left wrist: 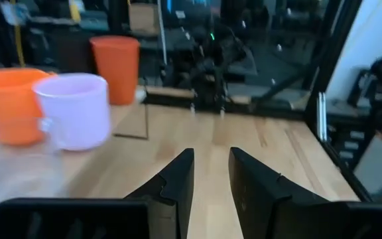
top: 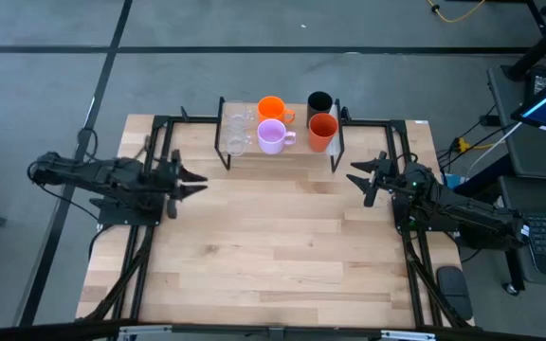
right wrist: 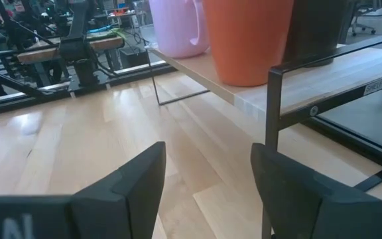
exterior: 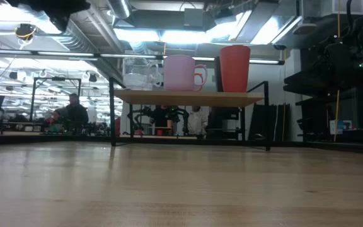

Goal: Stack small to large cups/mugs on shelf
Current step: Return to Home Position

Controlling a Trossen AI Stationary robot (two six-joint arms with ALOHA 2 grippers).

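All six cups are on the shelf (top: pixel 297 154), which sits at the far edge of the table (top: pixel 282 246).

Seen from above, they stand in pairs along the board:
- **Left end:** two clear glass cups (top: pixel 237 131), one behind the other.
- **Middle:** orange mug (top: pixel 271 108) at the back, lilac mug (top: pixel 272 136) in front. Both handles point toward the tall cups.
- **Right end:** black cup (top: pixel 319 101) at the back, red-orange cup (top: pixel 322 132) in front.

All of them are upright.

My left claw (top: pixel 197 182) is over the table's left side, short of the shelf and pointing inward. Its fingers are parted by a narrow gap and hold nothing.

My right claw (top: pixel 358 180) mirrors it on the right side, just off the shelf's right legs. Its fingers are spread wider and also hold nothing.

Neither claw touches the shelf or any cup.
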